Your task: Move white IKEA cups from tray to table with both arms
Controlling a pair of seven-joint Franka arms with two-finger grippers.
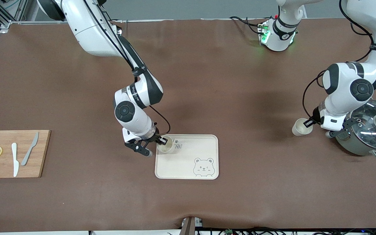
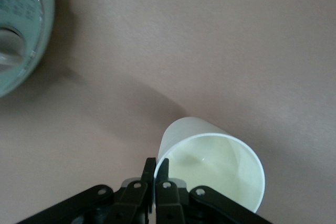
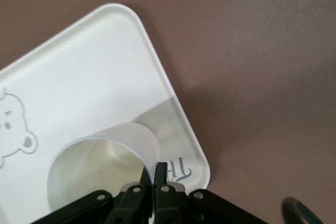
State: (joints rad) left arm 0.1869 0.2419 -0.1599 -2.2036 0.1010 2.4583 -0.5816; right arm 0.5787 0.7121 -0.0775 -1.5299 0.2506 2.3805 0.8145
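Note:
A cream tray [image 1: 188, 164] with a bear drawing lies mid-table. At its corner toward the right arm and farther from the front camera is one white cup [image 1: 165, 148]. My right gripper [image 1: 162, 141] is shut on that cup's rim, one finger inside and one outside. The right wrist view shows the same grip: gripper [image 3: 155, 172], cup [image 3: 97, 163], tray [image 3: 105, 61]. A second white cup [image 1: 300, 128] is toward the left arm's end, beside the pot, with my left gripper [image 1: 308, 123] shut on its wall. The left wrist view confirms this: gripper [image 2: 156, 166], cup [image 2: 215, 163].
A grey-green pot [image 1: 367, 135] with a glass lid stands right next to the left wrist; it shows too in the left wrist view as the pot [image 2: 21, 30]. A wooden cutting board [image 1: 13, 153] with lemon slices and two knives lies at the right arm's end.

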